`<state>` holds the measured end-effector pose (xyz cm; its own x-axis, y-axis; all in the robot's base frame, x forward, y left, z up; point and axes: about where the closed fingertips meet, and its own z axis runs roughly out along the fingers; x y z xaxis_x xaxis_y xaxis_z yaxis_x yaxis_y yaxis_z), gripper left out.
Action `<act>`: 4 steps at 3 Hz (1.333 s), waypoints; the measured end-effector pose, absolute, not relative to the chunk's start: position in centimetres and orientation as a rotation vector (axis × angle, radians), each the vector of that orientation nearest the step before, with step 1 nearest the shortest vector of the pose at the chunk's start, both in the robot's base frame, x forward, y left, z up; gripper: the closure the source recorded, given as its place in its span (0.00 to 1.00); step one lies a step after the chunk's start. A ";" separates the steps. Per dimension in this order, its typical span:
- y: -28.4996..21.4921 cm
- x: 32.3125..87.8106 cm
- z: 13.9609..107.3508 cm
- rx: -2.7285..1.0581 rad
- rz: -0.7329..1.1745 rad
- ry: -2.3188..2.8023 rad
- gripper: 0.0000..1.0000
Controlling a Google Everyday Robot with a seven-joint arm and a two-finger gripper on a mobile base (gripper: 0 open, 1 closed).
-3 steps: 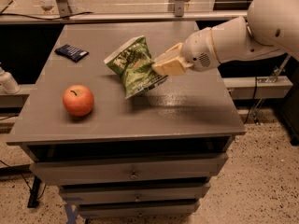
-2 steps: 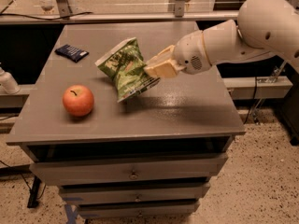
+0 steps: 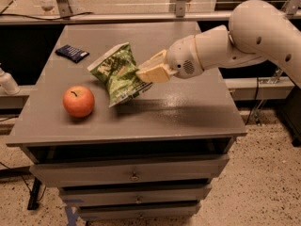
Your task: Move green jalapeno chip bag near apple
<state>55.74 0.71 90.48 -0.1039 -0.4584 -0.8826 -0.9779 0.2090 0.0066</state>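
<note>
The green jalapeno chip bag [image 3: 117, 73] is a crinkly light-green bag held tilted just above the grey table [image 3: 188, 102], left of centre. My gripper [image 3: 142, 73] reaches in from the right on the white arm and is shut on the bag's right edge with its tan fingers [image 3: 154, 70]. The apple [image 3: 78, 100] is round and red-orange with a short dark stem. It sits on the table to the lower left of the bag, a short gap away.
A small flat dark-blue packet [image 3: 72, 53] lies at the table's back left. The table is a drawer cabinet with its front edge close below the apple. A white bottle [image 3: 7, 83] stands off the table's left side.
My gripper has carried the bag leftward and slightly down, closer to the apple. The apple and the blue packet have not moved.
</note>
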 end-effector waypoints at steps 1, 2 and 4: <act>1.6 54.9 90.0 -1.355 0.856 1.694 1.00; 2.3 54.3 89.3 -1.366 0.894 1.715 0.95; 2.9 53.8 88.5 -1.413 0.943 1.751 0.54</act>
